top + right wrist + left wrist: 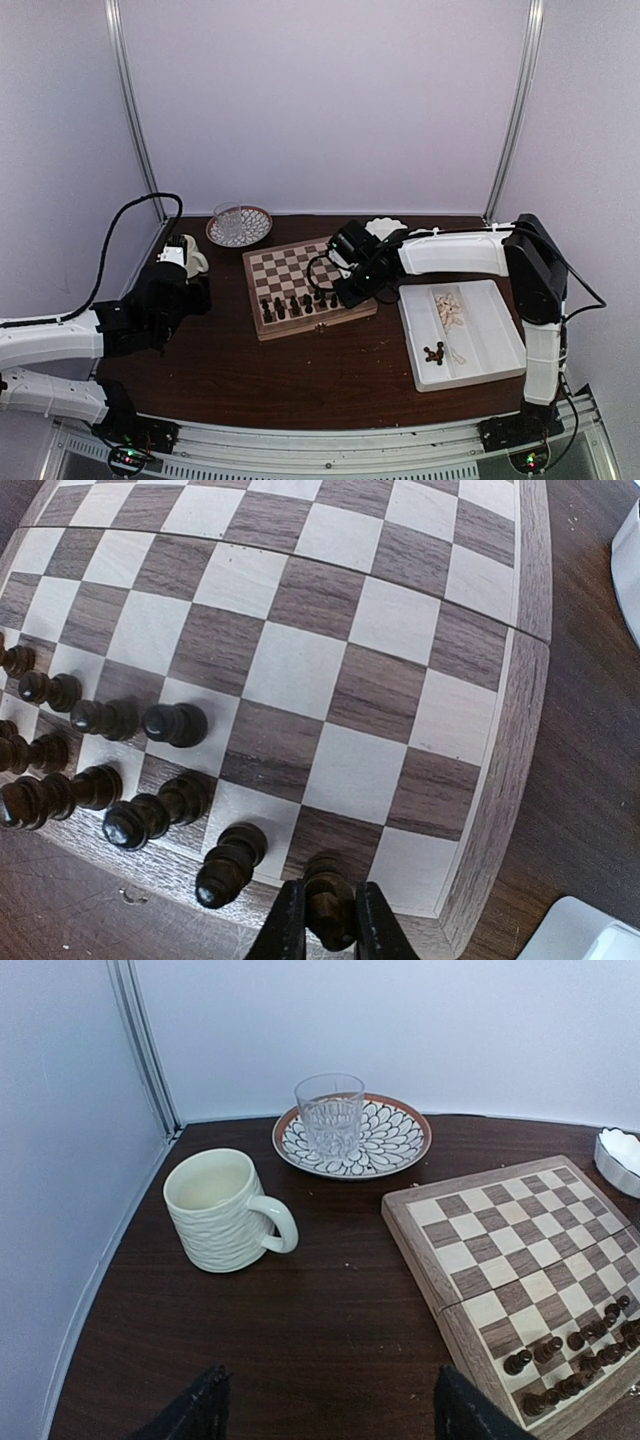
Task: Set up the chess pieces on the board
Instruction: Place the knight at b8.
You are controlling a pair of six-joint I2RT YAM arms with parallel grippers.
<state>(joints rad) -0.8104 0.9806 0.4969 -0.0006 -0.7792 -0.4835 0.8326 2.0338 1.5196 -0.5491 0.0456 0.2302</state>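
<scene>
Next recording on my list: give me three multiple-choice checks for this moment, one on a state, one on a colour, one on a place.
1. The right claw is: A) wide open B) shut on nothing C) shut on a dark turned wooden chess piece.
2. The standing pieces on the checkered cream-and-brown wooden chessboard are: A) dark only B) cream only C) both colours.
3. The clear faceted glass stands: A) on the chessboard B) on the round petal-patterned plate C) in the right claw.
Key: C, its fingers pinch the piece; A, no cream piece shows on the squares; B, the plate's rim rings the glass.
</scene>
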